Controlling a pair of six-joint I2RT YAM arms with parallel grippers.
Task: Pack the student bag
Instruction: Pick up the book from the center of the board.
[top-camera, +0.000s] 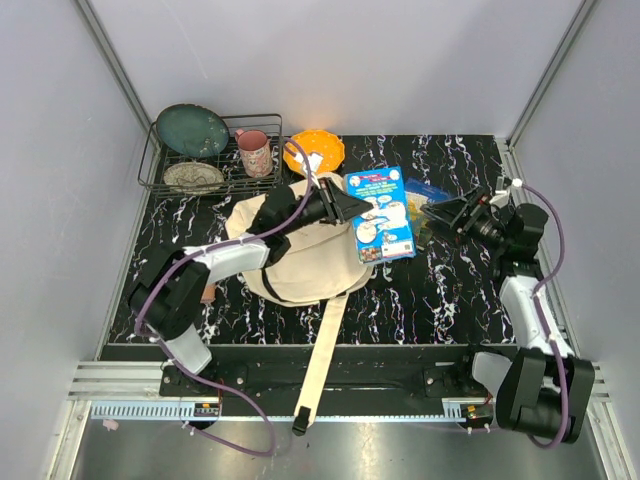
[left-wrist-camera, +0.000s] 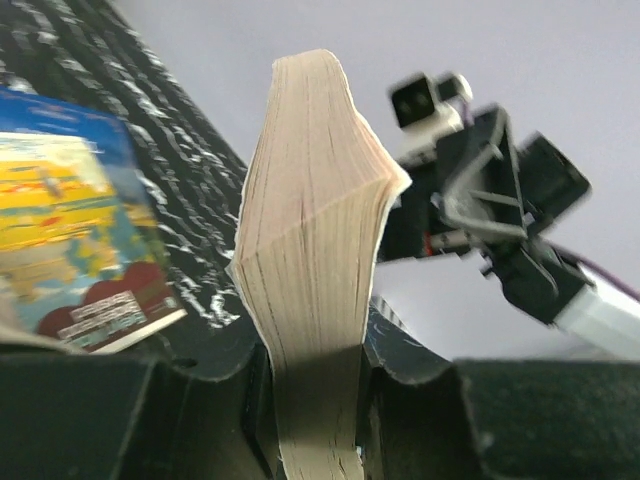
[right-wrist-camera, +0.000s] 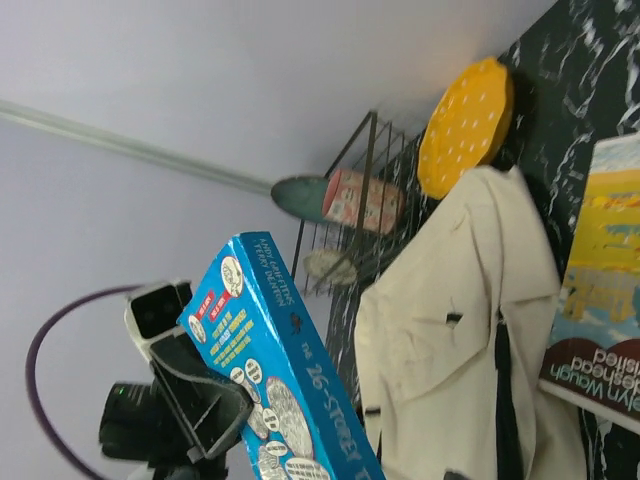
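The cream student bag (top-camera: 300, 255) lies flat at the table's centre, also in the right wrist view (right-wrist-camera: 450, 340). My left gripper (top-camera: 345, 205) is shut on the left edge of a blue paperback book (top-camera: 382, 215), held up above the bag's right side. Its pale page edge (left-wrist-camera: 315, 200) stands clamped between the left gripper (left-wrist-camera: 315, 350). The blue cover shows in the right wrist view (right-wrist-camera: 270, 370). My right gripper (top-camera: 445, 212) stands open just right of the book, apart from it. A second book (top-camera: 428, 190) with a yellow-and-blue cover (left-wrist-camera: 70, 220) lies on the table below.
A wire rack (top-camera: 150, 170) at the back left holds a teal plate (top-camera: 192, 128), a patterned dish (top-camera: 193, 176) and a pink mug (top-camera: 255, 152). An orange plate (top-camera: 315, 150) sits behind the bag. A long strap (top-camera: 318, 370) trails over the front edge.
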